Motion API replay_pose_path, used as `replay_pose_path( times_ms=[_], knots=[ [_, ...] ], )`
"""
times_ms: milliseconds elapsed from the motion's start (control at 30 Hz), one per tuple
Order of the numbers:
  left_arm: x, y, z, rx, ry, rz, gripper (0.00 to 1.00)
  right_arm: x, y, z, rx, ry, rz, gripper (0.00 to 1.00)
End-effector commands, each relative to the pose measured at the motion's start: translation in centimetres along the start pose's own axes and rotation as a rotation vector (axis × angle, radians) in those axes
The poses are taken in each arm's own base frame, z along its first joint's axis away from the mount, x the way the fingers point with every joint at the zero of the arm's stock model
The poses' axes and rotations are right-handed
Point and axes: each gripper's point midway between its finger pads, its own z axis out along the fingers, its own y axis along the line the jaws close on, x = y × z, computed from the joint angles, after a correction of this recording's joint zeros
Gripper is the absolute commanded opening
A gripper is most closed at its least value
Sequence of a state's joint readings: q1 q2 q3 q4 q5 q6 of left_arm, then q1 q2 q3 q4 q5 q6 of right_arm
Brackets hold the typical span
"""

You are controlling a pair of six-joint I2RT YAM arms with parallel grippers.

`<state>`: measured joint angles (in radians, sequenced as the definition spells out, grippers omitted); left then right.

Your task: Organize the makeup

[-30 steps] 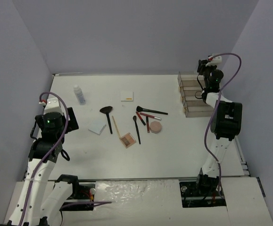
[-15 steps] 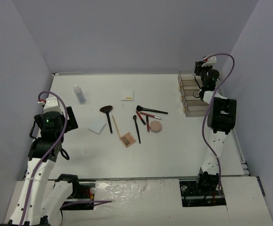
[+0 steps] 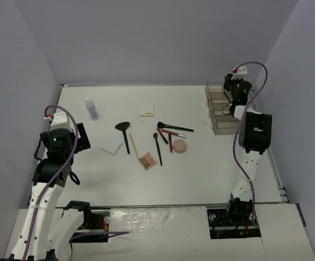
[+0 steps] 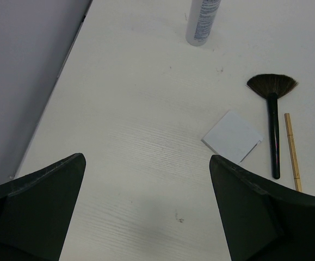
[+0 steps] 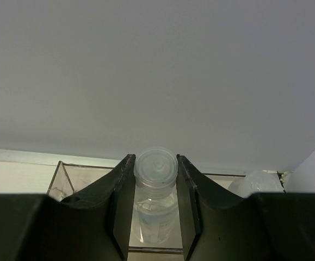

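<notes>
Top external view, left to right. Left gripper (image 4: 148,206): jaws spread wide, empty, above the white table (image 3: 108,174); upright clear bottle (image 3: 91,109) lies ahead of it. Centre: fan brush (image 3: 123,128), palette (image 3: 147,160) and compact (image 3: 179,146), flat and scattered. Far right: right gripper (image 5: 155,179) clamped on a white-capped bottle (image 5: 155,217), long axis vertical, at a rear compartment of the clear organizer (image 3: 218,111); whether its base is seated cannot be told. Wall close behind, so little room.

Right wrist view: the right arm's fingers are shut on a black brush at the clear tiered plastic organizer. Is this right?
Not the brush. The right wrist view shows the right arm's fingers shut on a clear plastic bottle with a white cap, at the clear tiered plastic organizer.
</notes>
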<state>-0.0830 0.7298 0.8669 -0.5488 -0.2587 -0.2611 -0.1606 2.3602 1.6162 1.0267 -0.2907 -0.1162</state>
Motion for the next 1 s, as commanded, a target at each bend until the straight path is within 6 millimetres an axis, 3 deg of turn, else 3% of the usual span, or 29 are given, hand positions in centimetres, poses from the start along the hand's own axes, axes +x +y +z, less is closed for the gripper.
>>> replay_pose_path(
  times_ms=[0,300,367,500,733,867,967],
  knots=[
    [-1.9,-0.2,-0.1,0.014,-0.066,-0.012,0.97,-6.5,-2.0,1.3,0.051,-0.155,-0.054,0.00],
    [-1.8,-0.2,-0.1,0.015,-0.063,-0.011,0.97,-4.1,-2.6,1.6,0.066,-0.091,-0.034,0.04],
    [-1.8,-0.2,-0.1,0.015,-0.063,-0.009,0.97,-3.7,-2.7,1.5,0.068,-0.083,-0.033,0.09],
    [-1.8,-0.2,0.0,0.014,-0.060,-0.007,0.97,-3.6,-2.8,1.4,0.069,-0.073,-0.018,0.31],
    [-1.9,-0.1,-0.3,0.011,-0.069,-0.010,0.97,-4.4,-2.9,1.2,0.068,-0.068,0.004,0.48],
    [-1.9,-0.2,-0.5,0.022,-0.073,-0.013,0.97,-6.2,-2.8,0.4,0.059,-0.089,0.011,0.57],
    [-2.0,-0.2,-0.6,0.027,-0.079,-0.018,0.97,-10.2,-2.4,-0.5,0.049,-0.138,0.035,0.67]
  ],
)
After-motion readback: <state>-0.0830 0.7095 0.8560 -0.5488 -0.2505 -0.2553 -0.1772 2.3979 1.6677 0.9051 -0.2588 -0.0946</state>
